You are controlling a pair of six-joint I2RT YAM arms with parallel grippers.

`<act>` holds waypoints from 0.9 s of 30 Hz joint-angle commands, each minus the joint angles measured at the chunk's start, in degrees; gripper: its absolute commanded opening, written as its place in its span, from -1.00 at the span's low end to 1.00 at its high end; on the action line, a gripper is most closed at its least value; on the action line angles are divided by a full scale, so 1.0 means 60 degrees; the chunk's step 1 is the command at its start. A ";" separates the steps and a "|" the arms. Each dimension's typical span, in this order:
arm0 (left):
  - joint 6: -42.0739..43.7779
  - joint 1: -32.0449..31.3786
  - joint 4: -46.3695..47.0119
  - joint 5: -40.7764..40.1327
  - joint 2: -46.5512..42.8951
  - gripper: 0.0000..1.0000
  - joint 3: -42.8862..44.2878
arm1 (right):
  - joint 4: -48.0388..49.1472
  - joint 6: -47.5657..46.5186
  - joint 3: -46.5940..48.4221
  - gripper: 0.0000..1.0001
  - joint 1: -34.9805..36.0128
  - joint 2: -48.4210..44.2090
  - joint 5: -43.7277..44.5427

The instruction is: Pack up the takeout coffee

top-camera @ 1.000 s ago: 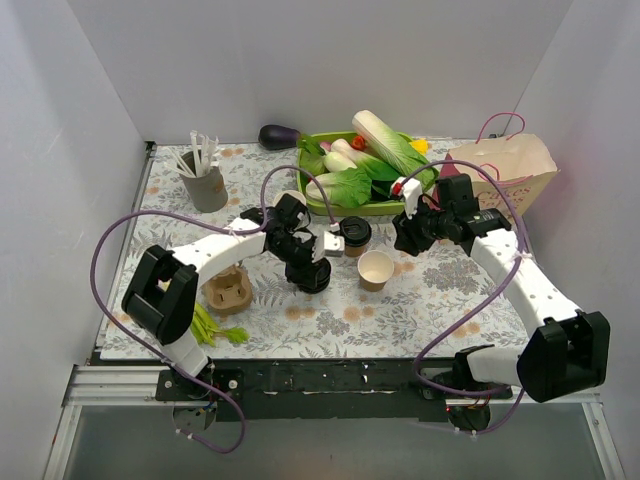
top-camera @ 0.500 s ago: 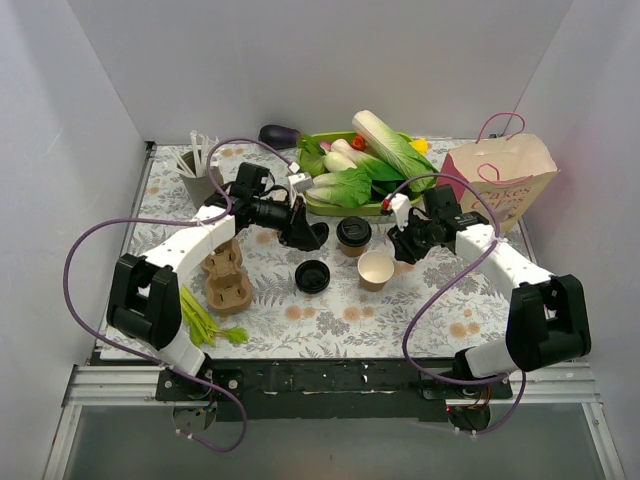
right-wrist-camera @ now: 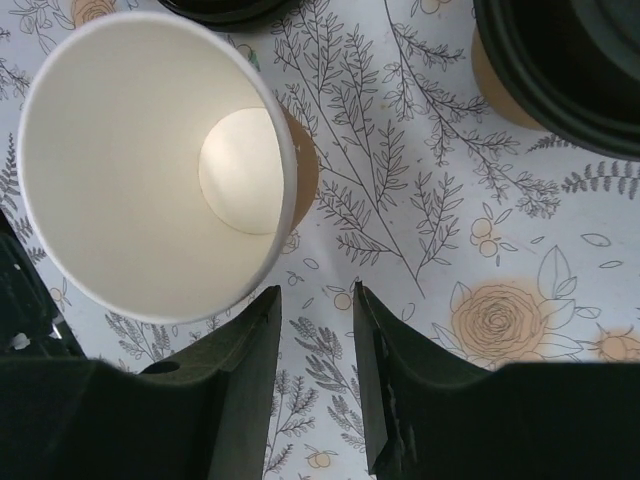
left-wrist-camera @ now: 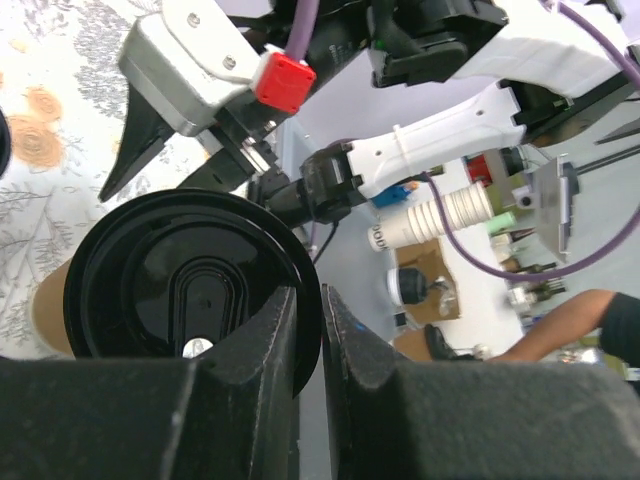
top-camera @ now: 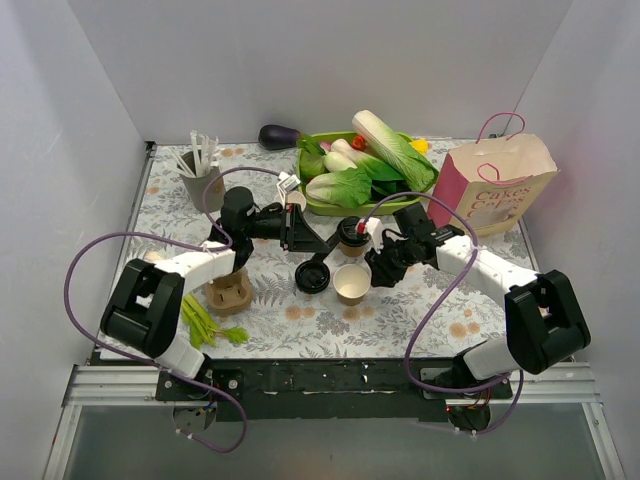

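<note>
A tan cup with a black lid stands mid-table; another black lid fills the left wrist view. My left gripper lies level just left of the cup, jaws closed to a thin slit, tips holding that other lid on edge. An open tan cup, cream inside, stands in front. A loose black lid lies to its left. My right gripper is open, its left finger by the open cup's wall, only tablecloth between the fingers. The lidded cup shows at the top right of the right wrist view.
A brown pulp cup tray sits at the left by my left arm. A grey cup of white sticks, a green tray of vegetables and an eggplant stand behind. A paper bag stands at the right.
My left gripper left the loose lid on the table and lifted another black lid. My right gripper swung left, and the open cup shifted left and nearer.
</note>
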 commanded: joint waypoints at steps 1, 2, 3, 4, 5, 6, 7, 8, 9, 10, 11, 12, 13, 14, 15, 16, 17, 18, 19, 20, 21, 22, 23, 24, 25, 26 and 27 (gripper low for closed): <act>-0.3820 -0.0056 0.4537 0.0378 0.0451 -0.94 -0.0647 | 0.0466 0.0597 -0.0122 -0.16 0.0001 -0.0080 -0.0348; -0.4246 -0.0056 0.5125 0.0480 0.0598 -0.95 -0.0721 | 0.0480 0.0612 -0.0108 -0.16 0.0001 -0.0065 -0.0318; -0.4599 -0.0143 0.5653 0.0510 0.0846 -0.99 -0.0737 | 0.0379 0.0626 -0.0035 -0.15 -0.0086 -0.0080 -0.0260; -0.4805 -0.0216 0.6049 0.0539 0.0935 -1.00 -0.0635 | 0.0262 0.0641 0.0009 -0.14 -0.0159 -0.0109 -0.0230; -0.4807 -0.0319 0.6039 0.0583 0.0994 -1.00 -0.0562 | 0.0145 0.0772 0.0053 -0.14 -0.0378 -0.0167 -0.0230; -0.4865 -0.0610 0.6097 0.0685 0.1082 -1.00 -0.0517 | 0.0027 0.0889 0.0112 -0.10 -0.0510 -0.0182 -0.0259; -0.5025 -0.0801 0.6605 0.0758 0.1300 -1.00 -0.0488 | -0.0322 0.1006 0.0257 -0.07 -0.0671 -0.0269 -0.0477; -0.5404 -0.0977 0.6900 0.0803 0.1476 -1.00 -0.0473 | -0.0485 0.1109 0.0346 -0.04 -0.0963 -0.0314 -0.0740; -0.5524 -0.1254 0.7120 0.0832 0.1594 -1.00 -0.0444 | -0.0631 0.1226 0.0419 0.01 -0.1082 -0.0372 -0.1410; -0.5583 -0.1344 0.7282 0.0847 0.1827 -1.00 -0.0415 | -0.0763 0.1270 0.0536 0.04 -0.1141 -0.0489 -0.1692; -0.5598 -0.1403 0.7255 0.0833 0.1931 -1.00 -0.0356 | -0.0823 0.1285 0.0580 0.07 -0.1185 -0.0562 -0.1912; -0.5758 -0.1433 0.7313 0.0774 0.2063 -1.00 -0.0370 | -0.0852 0.1315 0.0610 0.13 -0.1200 -0.0621 -0.2379; -0.6006 -0.1433 0.7806 0.0759 0.2253 -1.00 -0.0385 | -0.0882 0.1315 0.0639 0.16 -0.1229 -0.0680 -0.2644; -0.6255 -0.1433 0.8087 0.0701 0.2617 -1.00 -0.0414 | -0.0911 0.1315 0.0639 0.21 -0.1229 -0.0709 -0.2879; -0.6605 -0.1448 0.8336 0.0614 0.2795 -1.00 -0.0385 | -0.0911 0.1286 0.0625 0.25 -0.1229 -0.0724 -0.3258; -0.6667 -0.1462 0.8556 0.0584 0.2941 -1.00 -0.0313 | -0.0911 0.1242 0.0581 0.27 -0.1229 -0.0768 -0.3407; -0.6726 -0.1506 0.8616 0.0540 0.3233 -1.00 -0.0225 | -0.0810 0.1213 0.0465 0.28 -0.1229 -0.0797 -0.3554; -0.6900 -0.1506 0.8733 0.0510 0.3352 -1.00 -0.0122 | -0.0780 0.1125 0.0420 0.29 -0.1244 -0.0827 -0.3874; -0.6960 -0.1521 0.8894 0.0409 0.3484 -1.00 -0.0063 | -0.0779 0.0921 0.0391 0.30 -0.1259 -0.0870 -0.4022; -0.6975 -0.1535 0.8895 0.0379 0.3601 -1.00 -0.0005 | -0.0808 0.0818 0.0347 0.30 -0.1244 -0.0885 -0.4140; -0.7004 -0.1550 0.8881 0.0320 0.3820 -1.00 0.0083 | -0.0838 0.0701 0.0347 0.32 -0.1244 -0.0871 -0.4301; -0.7149 -0.1536 0.9011 0.0247 0.3967 -1.00 0.0142 | -0.0867 0.0540 0.0376 0.32 -0.1244 -0.0885 -0.4331; -0.7252 -0.1550 0.9114 0.0232 0.4084 -1.00 0.0200 | -0.0882 0.0481 0.0376 0.32 -0.1244 -0.0856 -0.4346; -0.7340 -0.1536 0.9187 0.0203 0.4303 -0.98 0.0259 | -0.0838 0.0451 0.0405 0.32 -0.1244 -0.0856 -0.4332; -0.7472 -0.1536 0.9275 0.0203 0.4378 -0.95 0.0346 | -0.0809 0.0451 0.0434 0.32 -0.1244 -0.0813 -0.4317; -0.7531 -0.1550 0.9348 0.0174 0.4436 -0.93 0.0405 | -0.0765 0.0451 0.0463 0.32 -0.1259 -0.0783 -0.4346; -0.7604 -0.1550 0.9393 0.0202 0.4524 -0.86 0.0464 | -0.0707 0.0465 0.0522 0.32 -0.1244 -0.0797 -0.4419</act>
